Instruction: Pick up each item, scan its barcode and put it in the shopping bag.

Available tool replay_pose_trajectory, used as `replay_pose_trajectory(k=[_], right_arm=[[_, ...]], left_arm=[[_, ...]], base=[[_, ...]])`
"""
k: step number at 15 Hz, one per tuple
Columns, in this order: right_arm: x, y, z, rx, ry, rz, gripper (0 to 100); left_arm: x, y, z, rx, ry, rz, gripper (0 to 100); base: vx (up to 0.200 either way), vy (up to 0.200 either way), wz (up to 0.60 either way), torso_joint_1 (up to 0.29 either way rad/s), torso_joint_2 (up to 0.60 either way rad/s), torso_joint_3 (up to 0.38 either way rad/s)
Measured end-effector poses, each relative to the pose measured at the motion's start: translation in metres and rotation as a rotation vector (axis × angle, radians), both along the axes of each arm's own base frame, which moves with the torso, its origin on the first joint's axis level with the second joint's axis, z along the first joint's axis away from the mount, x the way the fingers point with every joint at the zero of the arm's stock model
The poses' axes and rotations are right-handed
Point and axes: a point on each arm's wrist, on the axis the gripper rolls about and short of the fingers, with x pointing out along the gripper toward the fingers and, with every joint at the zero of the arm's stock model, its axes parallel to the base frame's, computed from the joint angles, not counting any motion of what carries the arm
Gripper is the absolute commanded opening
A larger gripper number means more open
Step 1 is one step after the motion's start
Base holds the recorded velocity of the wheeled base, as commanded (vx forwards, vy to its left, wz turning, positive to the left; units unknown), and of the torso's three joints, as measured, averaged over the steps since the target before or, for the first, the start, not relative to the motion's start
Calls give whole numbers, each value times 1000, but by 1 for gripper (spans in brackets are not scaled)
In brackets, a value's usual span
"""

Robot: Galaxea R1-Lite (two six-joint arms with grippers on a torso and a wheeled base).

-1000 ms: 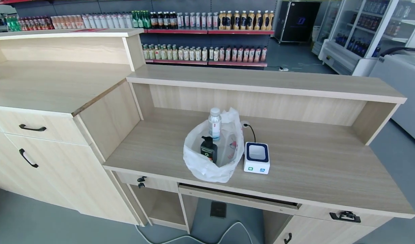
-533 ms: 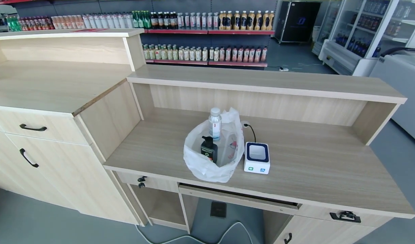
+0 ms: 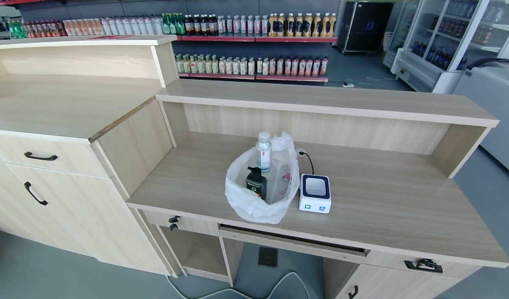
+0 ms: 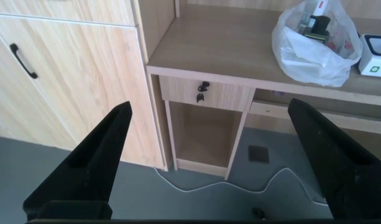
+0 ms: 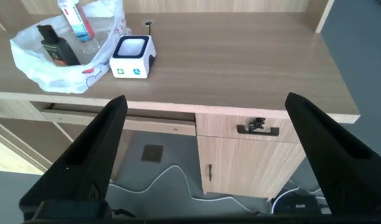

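Shopping bag (image 3: 246, 203) looks limp, so the tall bottle (image 3: 263, 151) standing in it could topple toward the scanner (image 3: 315, 193) while my left claw (image 4: 209, 107) and right claw (image 5: 206, 98) gape empty.

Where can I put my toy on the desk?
Widest bare patch: desk from the scanner to the right end panel. Smaller one: between the shopping bag and the tall cabinet on the left. Bag and scanner crowd the middle.

Bright, even light across the bench (image 3: 387, 199), soft shadow beneath its upper shelf (image 3: 320, 101), darker under the bench, straight edges bowing toward head-view corners.
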Motion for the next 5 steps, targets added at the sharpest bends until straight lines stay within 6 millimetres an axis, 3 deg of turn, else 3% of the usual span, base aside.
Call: replay_pose_trajectory(k=[5], right_arm=[[0,0,0,-1,-3,0,100]], left_arm=[[0,0,0,0,0,0,100]], base=[[0,0,0,0,0,0]])
